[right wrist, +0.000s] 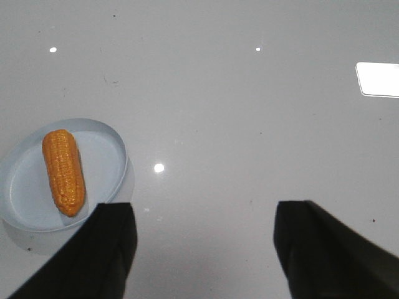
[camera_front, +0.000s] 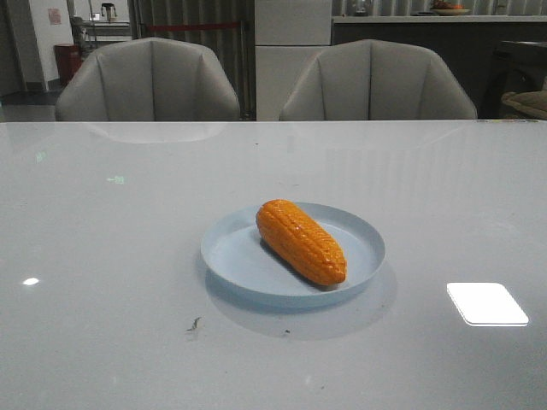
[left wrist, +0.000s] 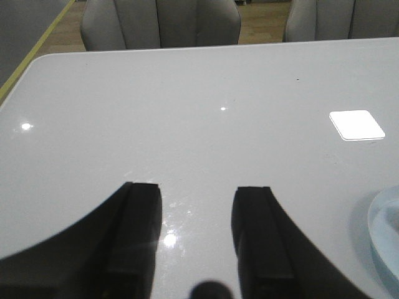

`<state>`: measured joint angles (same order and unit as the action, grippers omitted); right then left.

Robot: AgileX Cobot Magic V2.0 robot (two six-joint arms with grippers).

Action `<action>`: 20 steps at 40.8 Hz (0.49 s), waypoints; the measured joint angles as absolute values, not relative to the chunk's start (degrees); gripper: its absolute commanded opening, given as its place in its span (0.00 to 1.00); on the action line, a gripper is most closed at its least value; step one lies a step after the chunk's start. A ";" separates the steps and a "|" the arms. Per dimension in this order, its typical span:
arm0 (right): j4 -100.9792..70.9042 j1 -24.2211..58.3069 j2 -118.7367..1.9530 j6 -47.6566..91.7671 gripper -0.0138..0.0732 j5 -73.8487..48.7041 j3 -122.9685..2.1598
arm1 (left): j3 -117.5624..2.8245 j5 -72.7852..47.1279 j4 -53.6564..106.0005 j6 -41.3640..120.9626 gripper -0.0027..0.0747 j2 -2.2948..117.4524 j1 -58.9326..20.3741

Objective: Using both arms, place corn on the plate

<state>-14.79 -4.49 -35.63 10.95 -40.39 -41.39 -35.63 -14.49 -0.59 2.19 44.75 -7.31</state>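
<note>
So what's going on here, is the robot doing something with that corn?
Right now nothing is being handled. The orange toy corn lies diagonally inside the pale blue plate on the white table, so the job of putting it there looks done. Neither arm shows in the front view. The wrist cameras show the left gripper and the right gripper both open and empty above bare table, apart from the plate.

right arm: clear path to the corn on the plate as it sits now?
Probably yes. The right gripper is open and holding nothing, with only bare table between it and the plate. The corn lies uncovered inside the plate.
</note>
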 measured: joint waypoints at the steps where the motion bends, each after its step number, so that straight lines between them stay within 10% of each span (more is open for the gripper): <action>1: -14.79 -4.49 -35.63 10.95 0.82 -40.39 -41.39 | -35.63 -14.49 -0.59 2.19 0.31 44.75 -7.31; 5: -14.79 -4.49 -35.63 10.95 0.82 -40.39 -41.39 | -35.63 -14.49 -0.52 2.19 0.15 44.75 -7.31; 20: -14.79 -4.49 -35.63 10.95 0.82 -40.39 -41.30 | -35.63 -14.49 -0.52 2.19 0.16 45.73 -7.31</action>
